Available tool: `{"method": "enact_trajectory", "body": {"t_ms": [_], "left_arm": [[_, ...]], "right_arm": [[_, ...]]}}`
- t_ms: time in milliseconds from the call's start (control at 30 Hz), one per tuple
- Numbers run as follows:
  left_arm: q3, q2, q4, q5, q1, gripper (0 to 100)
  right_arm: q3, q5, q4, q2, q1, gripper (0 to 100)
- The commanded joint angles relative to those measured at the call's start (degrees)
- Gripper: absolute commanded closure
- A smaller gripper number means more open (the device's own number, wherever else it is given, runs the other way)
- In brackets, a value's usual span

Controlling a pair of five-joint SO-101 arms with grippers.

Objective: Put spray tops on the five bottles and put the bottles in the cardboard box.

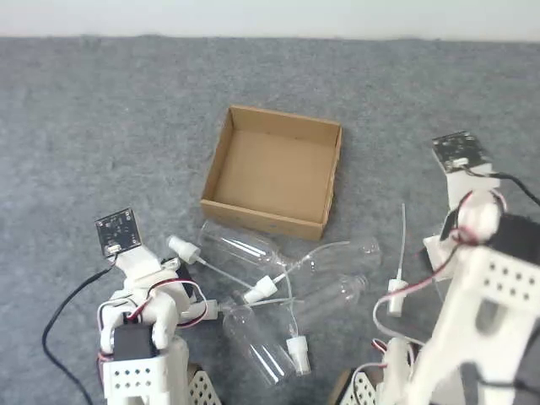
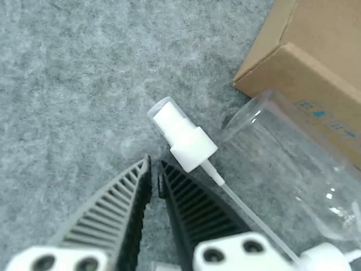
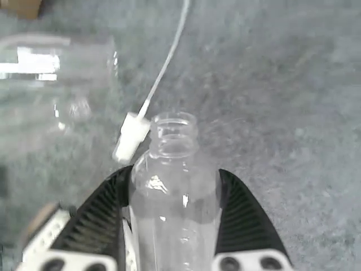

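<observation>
A: Entry one. Box?

B: Cardboard box (image 1: 274, 173) sits open-topped on the grey bench (image 1: 101, 126), nothing inside. There is blue print on its outer wall in the left wrist view, too small to read.

A: Bottles?

B: Four clear lying bottles (image 1: 253, 342) rest on their sides in a cluster just in front of the box. White spray tops are scattered among them. I cannot tell whether any is seated on a neck.

A: Left tool?

B: Left tool (image 2: 155, 164) is low over the bench, fingers pressed almost together with nothing between them. Its tips are just beside the first spray top (image 2: 183, 135), which lies on its side. That top's thin tube runs back past one finger. One clear bottle (image 2: 293, 158) lies next to it, close to the box wall.

A: Right tool?

B: Right tool (image 3: 172, 186) is pinching the held bottle (image 3: 172, 192), one finger on each side below the shoulder. The open mouth points away from the wrist. No label on it. The second spray top (image 3: 131, 138) lies just beside that mouth, its tube trailing off across the bench.
</observation>
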Motion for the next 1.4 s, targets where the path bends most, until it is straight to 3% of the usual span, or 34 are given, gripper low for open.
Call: {"method": "enact_trajectory", "body": {"t_ms": [0,233,567,1067,1367], "left_arm": [[-1.1,-1.0,0.1,-0.4,0.0,99],[-1.1,-1.0,0.1,-0.4,0.0,99],[-1.1,-1.0,0.1,-0.4,0.0,99],[-1.1,-1.0,0.1,-0.4,0.0,99],[-1.1,-1.0,0.1,-0.4,0.0,99]], "right_arm": [[-3.6,-6.9,2.0,-7.5,-3.8,99.1],[-3.6,-24.1,2.0,-11.6,-14.4,99.1],[-3.5,-33.1,0.9,-20.5,-25.2,99.1],[9.5,-33.8,-13.8,-22.3,-27.2,99.1],[9.5,-33.8,-15.9,-22.4,-34.9,99.1]]}}
